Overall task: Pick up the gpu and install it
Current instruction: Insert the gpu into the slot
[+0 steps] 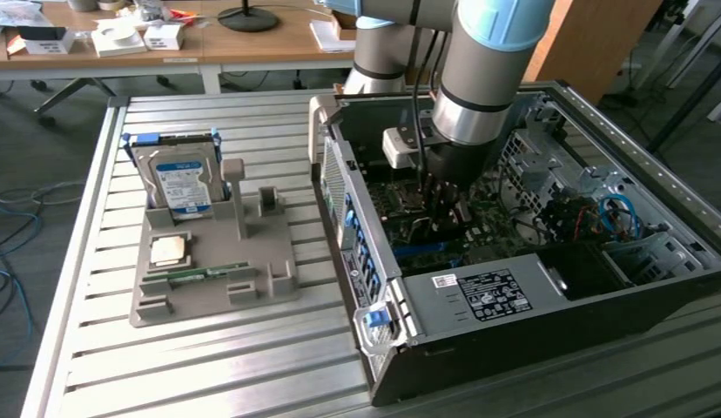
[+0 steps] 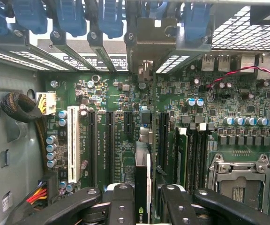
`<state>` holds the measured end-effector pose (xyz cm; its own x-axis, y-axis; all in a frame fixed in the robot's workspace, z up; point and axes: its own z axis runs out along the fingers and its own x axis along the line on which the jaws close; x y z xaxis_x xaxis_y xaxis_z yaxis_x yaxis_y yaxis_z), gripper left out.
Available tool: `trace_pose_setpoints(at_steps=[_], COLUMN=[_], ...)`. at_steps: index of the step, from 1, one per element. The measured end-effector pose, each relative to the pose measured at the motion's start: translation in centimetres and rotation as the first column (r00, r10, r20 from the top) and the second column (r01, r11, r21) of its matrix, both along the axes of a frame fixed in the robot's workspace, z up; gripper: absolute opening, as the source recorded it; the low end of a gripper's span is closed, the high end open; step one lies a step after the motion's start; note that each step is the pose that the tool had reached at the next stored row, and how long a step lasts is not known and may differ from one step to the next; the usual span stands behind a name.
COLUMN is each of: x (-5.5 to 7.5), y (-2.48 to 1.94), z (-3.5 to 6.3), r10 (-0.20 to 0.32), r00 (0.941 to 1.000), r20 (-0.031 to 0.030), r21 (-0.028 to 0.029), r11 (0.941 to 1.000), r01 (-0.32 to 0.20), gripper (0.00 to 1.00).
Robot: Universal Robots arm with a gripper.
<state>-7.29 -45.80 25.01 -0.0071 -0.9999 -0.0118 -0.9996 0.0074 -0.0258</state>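
My gripper (image 1: 442,193) reaches down into the open computer case (image 1: 488,296), just above the green motherboard (image 1: 436,233). In the wrist view the gripper (image 2: 142,199) is shut on the gpu (image 2: 141,176), a thin dark card seen edge-on between the black fingers (image 2: 121,201). The card runs along the motherboard (image 2: 116,93) in line with the black expansion slots (image 2: 110,140). Its pale metal bracket (image 2: 149,37) sits at the case's rear slot openings. How deep the card's lower edge sits in a slot is hidden.
On the slatted table, a grey fixture (image 1: 210,261) holds a blue-labelled hard drive (image 1: 180,178), a processor chip (image 1: 171,251) and a green RAM stick (image 1: 198,273). Inside the case are a white slot (image 2: 73,143), a processor socket (image 2: 240,176), cable bundles (image 2: 20,108) and blue latches (image 2: 109,16).
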Motion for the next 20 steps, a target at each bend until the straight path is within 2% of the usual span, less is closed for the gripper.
trace_pose_setpoints(at_steps=[20], x=[-0.01], y=[-0.14], z=[-0.1], r10=[0.0], r00=[1.0], r20=[0.0], r21=[0.0001], r11=[1.0], r01=[0.0], gripper=[0.27])
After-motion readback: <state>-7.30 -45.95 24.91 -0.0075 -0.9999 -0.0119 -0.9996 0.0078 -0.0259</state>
